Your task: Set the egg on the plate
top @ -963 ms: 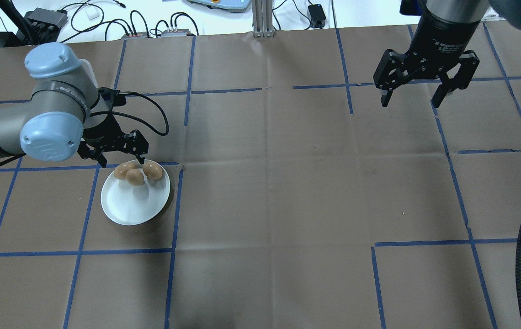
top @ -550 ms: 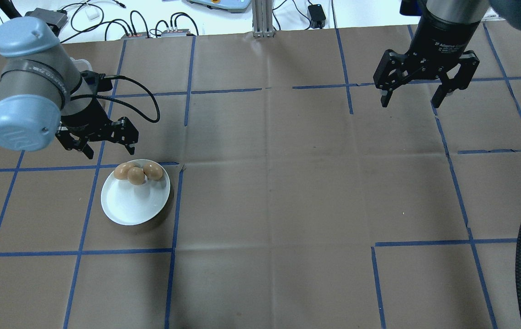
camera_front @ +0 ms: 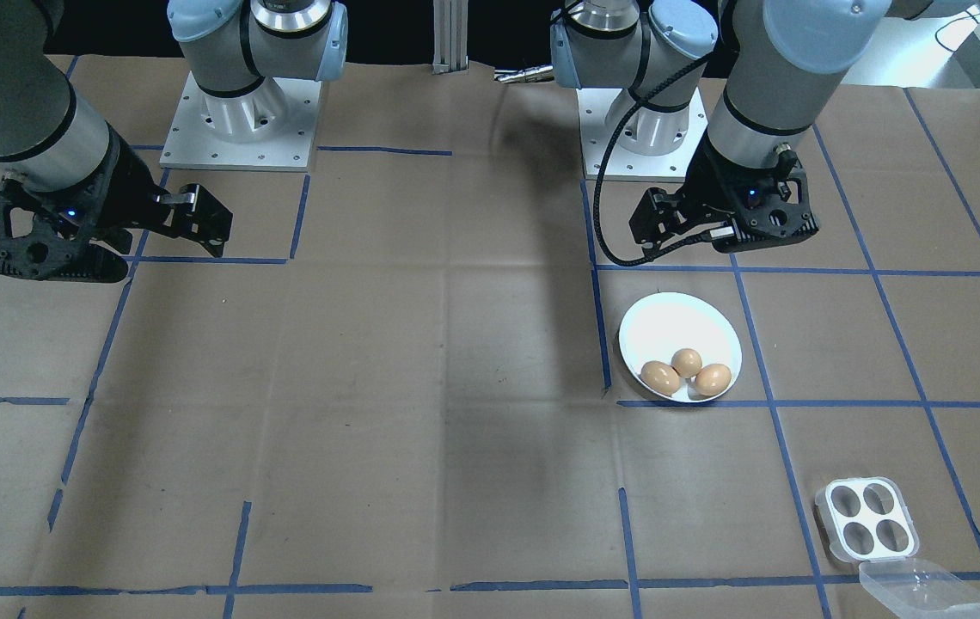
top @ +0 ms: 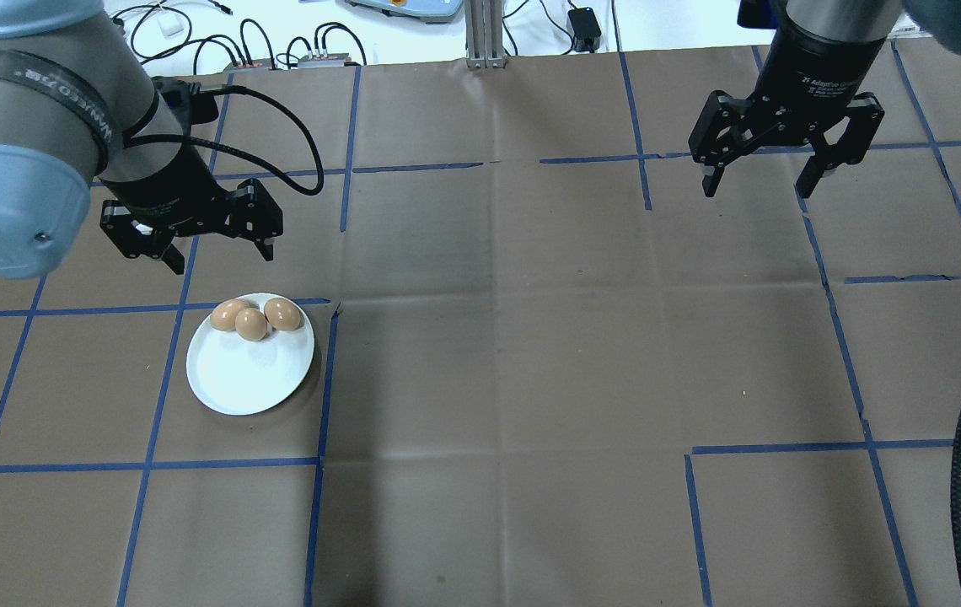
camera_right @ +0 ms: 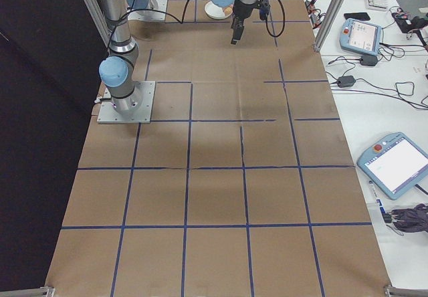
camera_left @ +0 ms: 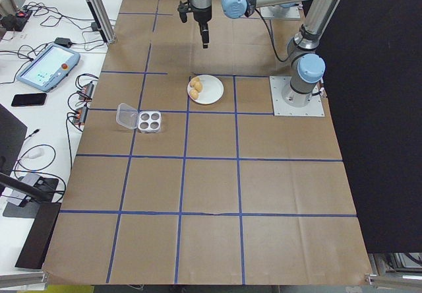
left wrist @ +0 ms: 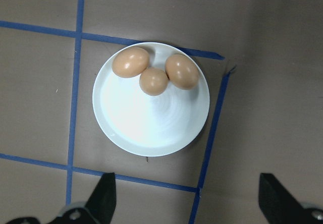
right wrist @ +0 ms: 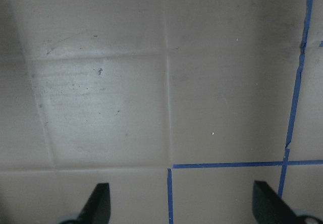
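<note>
Overhead and front-facing views look steeply down from opposite sides, sharing the plate (top: pixel 249 371) and its eggs (top: pixel 251 323). End views survey the table (camera_left: pixel 211 194) lengthwise from afar. Wrist views point straight down, close.

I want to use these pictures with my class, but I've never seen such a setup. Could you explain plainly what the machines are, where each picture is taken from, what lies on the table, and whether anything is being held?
Two robot arms stand at a paper-covered table marked with blue tape. Each ends in a two-finger claw: the left gripper and the right gripper. Both are open and hold nothing.

One camera looks down from behind the robot, one faces it from across the table, two look along the table from its ends, and one sits on each wrist. The left wrist camera looks straight down on the plate.

On that white plate lie three brown eggs, grouped by one edge. Nearby stands a small four-hole egg tray, empty, its clear lid open.
</note>
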